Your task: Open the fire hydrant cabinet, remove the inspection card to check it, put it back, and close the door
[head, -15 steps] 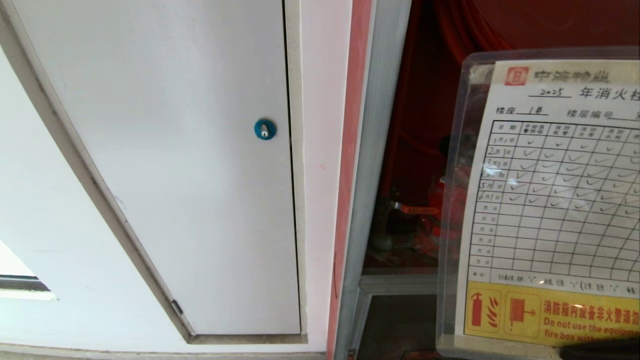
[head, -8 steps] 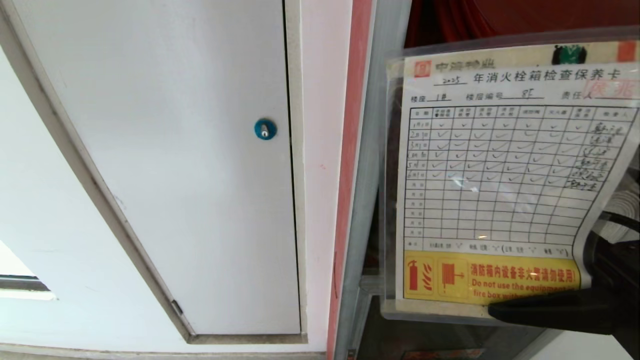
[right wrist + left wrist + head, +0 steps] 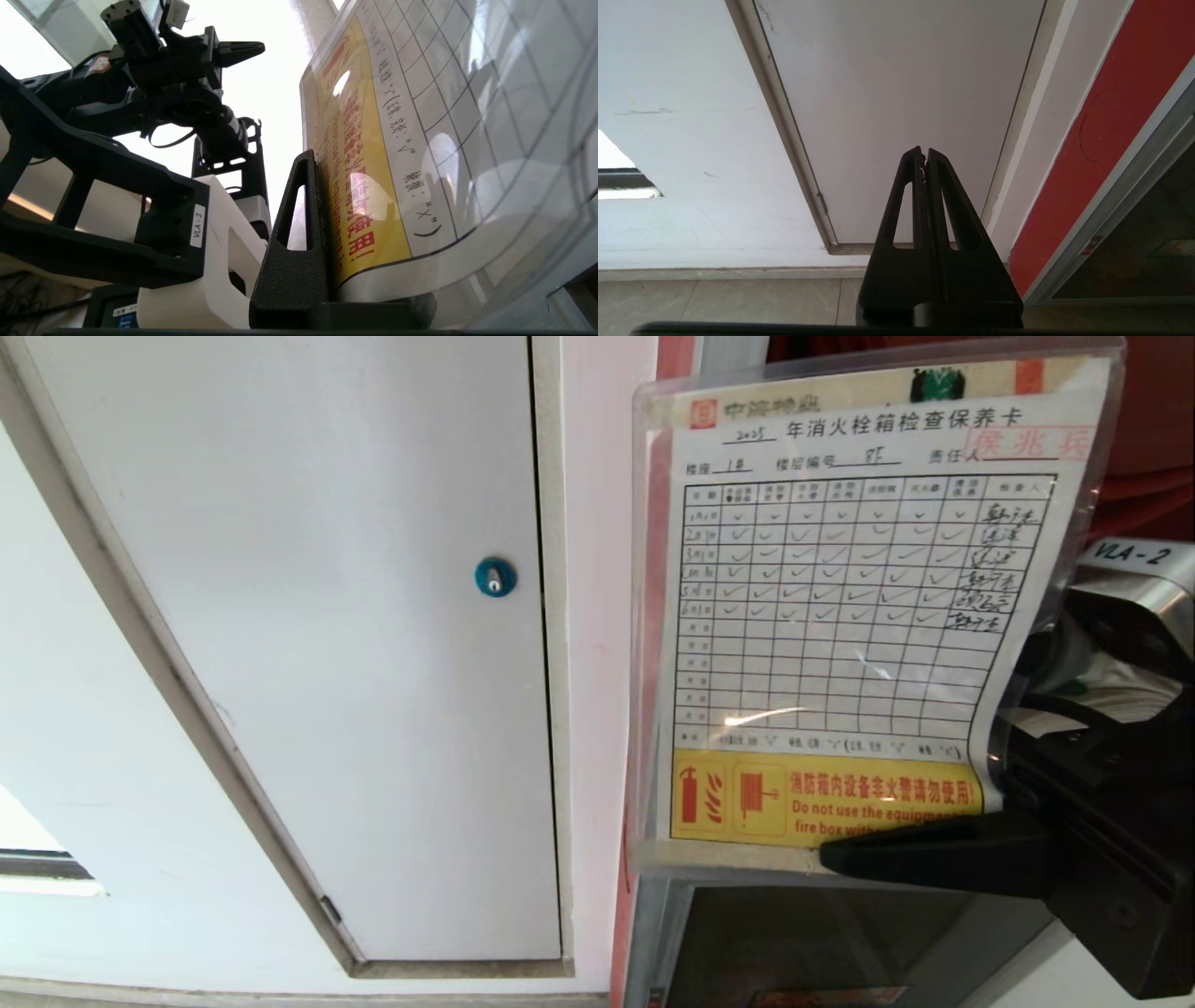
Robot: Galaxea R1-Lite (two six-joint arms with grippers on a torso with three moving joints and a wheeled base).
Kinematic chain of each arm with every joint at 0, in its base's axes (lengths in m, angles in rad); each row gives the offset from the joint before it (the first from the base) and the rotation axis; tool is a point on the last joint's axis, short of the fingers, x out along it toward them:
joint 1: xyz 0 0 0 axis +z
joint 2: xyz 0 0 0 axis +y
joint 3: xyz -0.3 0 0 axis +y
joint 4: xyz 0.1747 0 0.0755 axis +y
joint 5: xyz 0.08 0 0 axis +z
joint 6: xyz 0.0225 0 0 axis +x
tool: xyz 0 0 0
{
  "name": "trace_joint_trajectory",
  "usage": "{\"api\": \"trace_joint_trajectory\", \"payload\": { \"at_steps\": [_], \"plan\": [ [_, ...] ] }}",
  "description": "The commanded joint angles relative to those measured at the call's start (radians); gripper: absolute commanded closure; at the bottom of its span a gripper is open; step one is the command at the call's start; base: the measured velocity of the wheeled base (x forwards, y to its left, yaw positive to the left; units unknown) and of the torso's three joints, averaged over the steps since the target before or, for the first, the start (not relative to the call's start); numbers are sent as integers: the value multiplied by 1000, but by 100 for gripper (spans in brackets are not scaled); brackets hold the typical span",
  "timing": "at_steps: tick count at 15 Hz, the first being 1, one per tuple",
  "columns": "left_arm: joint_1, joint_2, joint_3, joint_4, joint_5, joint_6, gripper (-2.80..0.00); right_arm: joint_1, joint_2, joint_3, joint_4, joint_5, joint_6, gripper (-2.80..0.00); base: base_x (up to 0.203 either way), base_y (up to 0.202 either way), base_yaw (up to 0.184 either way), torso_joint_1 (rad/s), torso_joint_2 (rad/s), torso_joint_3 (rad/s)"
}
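The inspection card [image 3: 840, 616], a white grid sheet with a yellow strip in a clear sleeve, hangs upright and faces the head camera. It covers much of the opening of the fire hydrant cabinet [image 3: 653, 933], whose silver frame and red inside [image 3: 1148, 429] show around it. My right gripper [image 3: 831, 854] is shut on the card's lower edge at the yellow strip. In the right wrist view the inspection card [image 3: 420, 140] bows away from the right gripper [image 3: 318, 161]. My left gripper [image 3: 923, 156] is shut on nothing, parked low before the white door. The door is in view.
A white door [image 3: 327, 616] with a blue round lock [image 3: 495, 577] fills the wall to the left of the cabinet. A smaller dark glass panel [image 3: 840, 943] sits below the card. Grey floor tiles [image 3: 738, 298] run along the wall's foot.
The right gripper has carried the card left and up, out from the right edge. The whole sheet now shows, and more of the arm has come into view.
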Motion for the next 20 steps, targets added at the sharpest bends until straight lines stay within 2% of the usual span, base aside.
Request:
{"api": "trace_joint_trajectory", "payload": {
  "at_steps": [1, 9, 17, 20],
  "plan": [
    [0, 1, 0, 0, 0, 0, 0, 14, 30, -17, -2, 3, 3, 0, 0, 0, 0, 0, 0, 0],
    [0, 1, 0, 0, 0, 0, 0, 85, 53, -72, -5, 3, 24, 0, 0, 0, 0, 0, 0, 0],
    [0, 1, 0, 0, 0, 2, 0, 111, 52, -83, -25, -2, 19, 0, 0, 0, 0, 0, 0, 0],
    [0, 1, 0, 0, 0, 2, 0, 160, 66, -95, -25, -31, 19, 0, 0, 0, 0, 0, 0, 0]
  ]
}}
